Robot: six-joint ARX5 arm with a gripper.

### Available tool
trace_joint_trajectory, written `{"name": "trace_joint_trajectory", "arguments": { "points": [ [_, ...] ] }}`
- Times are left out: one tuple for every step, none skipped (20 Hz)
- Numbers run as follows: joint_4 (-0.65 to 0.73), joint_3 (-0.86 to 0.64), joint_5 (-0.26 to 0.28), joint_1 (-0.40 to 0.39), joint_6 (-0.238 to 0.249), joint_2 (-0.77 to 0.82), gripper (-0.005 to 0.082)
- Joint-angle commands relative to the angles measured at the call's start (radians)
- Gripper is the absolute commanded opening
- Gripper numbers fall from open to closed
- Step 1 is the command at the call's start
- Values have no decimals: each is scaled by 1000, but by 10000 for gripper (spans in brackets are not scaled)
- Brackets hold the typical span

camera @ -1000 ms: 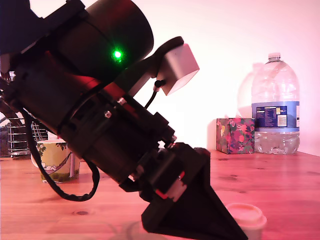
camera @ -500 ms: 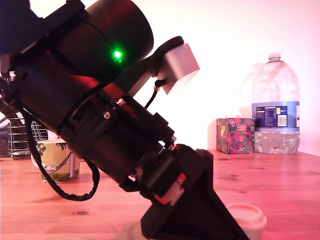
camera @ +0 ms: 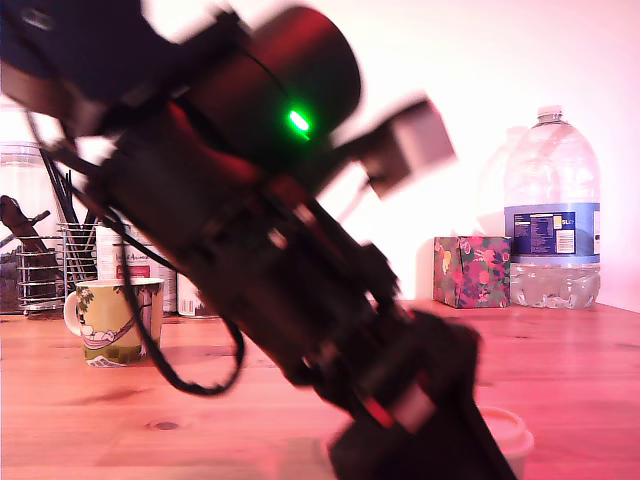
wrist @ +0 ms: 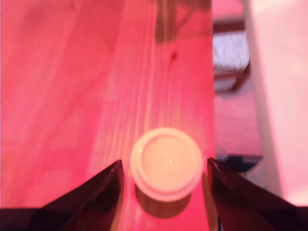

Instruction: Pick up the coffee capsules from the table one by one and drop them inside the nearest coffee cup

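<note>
A cream-beige capsule (wrist: 166, 162) stands rim-up on the reddish wooden table (wrist: 72, 96), close to its edge. My gripper (wrist: 163, 163) is open, one dark finger on each side of the capsule and a small gap to each. In the exterior view the blurred black arm (camera: 250, 230) slants down to the capsule (camera: 512, 432), hiding part of it at the bottom right. The coffee cup (camera: 112, 322), yellow-green print with a white handle, stands far off at that view's left.
A large water bottle (camera: 551, 220) and a flowered box (camera: 471, 271) stand at the back right of the exterior view. A wire basket with utensils (camera: 40, 270) and printed tins (camera: 130, 262) sit behind the cup. The table edge (wrist: 212, 96) runs beside the capsule.
The arm has swung toward the exterior view's right and is motion-blurred, uncovering the cup and the things behind it. The capsule has stayed in place.
</note>
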Motion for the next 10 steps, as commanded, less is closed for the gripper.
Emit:
{"name": "trace_joint_trajectory", "arguments": {
  "points": [
    [-4, 9, -6, -8, 14, 27, 510],
    [-9, 11, -6, -8, 15, 27, 510],
    [-9, 11, -5, -8, 18, 27, 510],
    [-9, 11, -5, -8, 18, 27, 509],
    [-9, 11, -5, -8, 18, 27, 498],
    [-9, 11, -5, -8, 18, 27, 488],
    [-9, 11, -5, -8, 18, 27, 468],
    [-9, 11, -5, -8, 18, 27, 442],
    [-6, 11, -5, -8, 18, 27, 399],
    [-2, 11, -2, -8, 19, 27, 347]
  ]
}}
